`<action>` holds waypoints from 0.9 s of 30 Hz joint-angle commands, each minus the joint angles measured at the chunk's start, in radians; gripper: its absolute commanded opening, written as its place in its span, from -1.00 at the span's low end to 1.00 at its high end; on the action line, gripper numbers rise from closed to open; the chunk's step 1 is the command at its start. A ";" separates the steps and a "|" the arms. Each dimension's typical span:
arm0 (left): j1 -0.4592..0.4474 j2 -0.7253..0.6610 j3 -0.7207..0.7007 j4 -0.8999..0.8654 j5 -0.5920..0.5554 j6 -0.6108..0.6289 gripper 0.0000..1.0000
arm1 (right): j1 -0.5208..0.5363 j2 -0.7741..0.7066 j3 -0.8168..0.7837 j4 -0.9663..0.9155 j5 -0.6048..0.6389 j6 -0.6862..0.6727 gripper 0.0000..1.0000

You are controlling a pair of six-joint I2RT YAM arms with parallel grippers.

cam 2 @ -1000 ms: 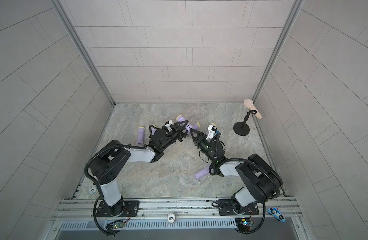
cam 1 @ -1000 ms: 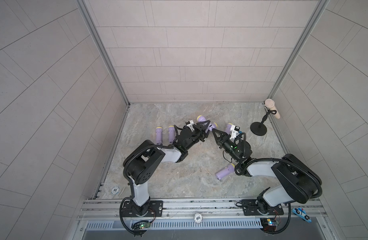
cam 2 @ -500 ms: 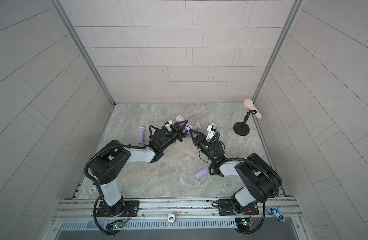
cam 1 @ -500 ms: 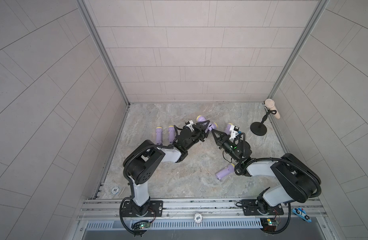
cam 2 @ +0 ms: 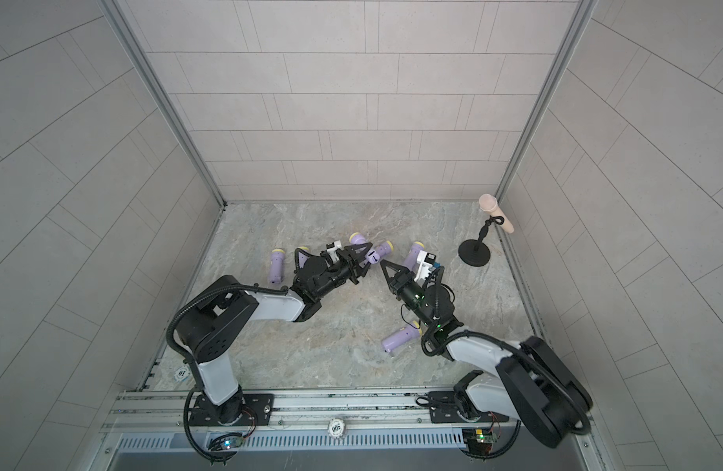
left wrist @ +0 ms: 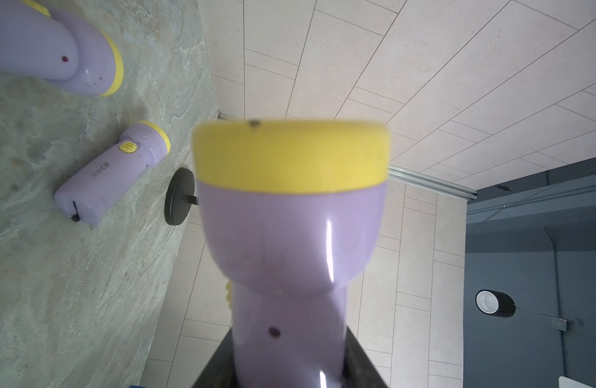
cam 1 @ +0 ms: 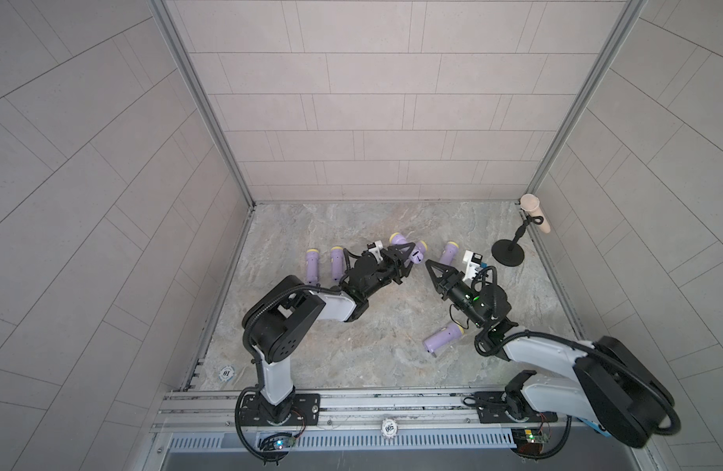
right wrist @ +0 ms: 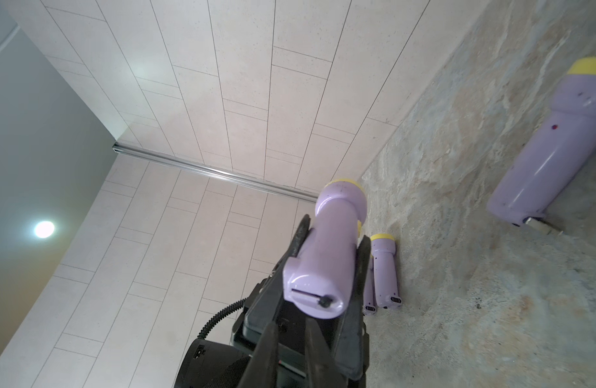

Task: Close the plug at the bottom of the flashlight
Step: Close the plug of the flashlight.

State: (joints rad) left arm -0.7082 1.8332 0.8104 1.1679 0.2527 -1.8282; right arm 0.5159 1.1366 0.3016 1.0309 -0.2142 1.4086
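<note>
While the left claw [cam 1: 408, 256] pinches the flashlight [cam 1: 418, 253] round its barrel and holds it clear of the tabletop [cam 1: 351, 228], I have its base turned toward the right claw [cam 1: 430, 266]. That claw is pressed together and empty. Its tip is aimed at the base and has drawn back just clear of it, and both top views show a gap between them.

In the right wrist view, the plug [right wrist: 311, 296] is a dark strip with a small knob at one end, lying across the base just ahead of my tip. It looks close to flat, but I cannot tell whether it is fully seated.

I judge this to be the moment after the press: the right claw was at the base and is now backing away from it. The next move draws the right claw further back, away from the flashlight. The left claw still holds the barrel.

Beneath and beyond both claws lie other flashlights [cam 1: 443, 340], and I must stay off them.
</note>
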 commanded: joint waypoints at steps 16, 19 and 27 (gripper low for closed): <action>0.027 -0.028 0.014 -0.043 0.077 0.031 -1.00 | -0.004 -0.535 0.110 -0.866 0.122 -0.276 0.40; 0.033 -0.031 0.013 -0.070 0.102 0.051 -1.00 | -0.005 -0.578 0.127 -0.927 0.139 -0.315 0.55; 0.050 -0.041 0.038 -0.258 0.199 0.160 -1.00 | -0.009 -0.630 0.206 -1.130 0.163 -0.408 0.75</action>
State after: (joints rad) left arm -0.6670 1.8320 0.8146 0.9764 0.3866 -1.7191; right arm 0.5095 0.5240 0.4725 0.0105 -0.0772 1.0626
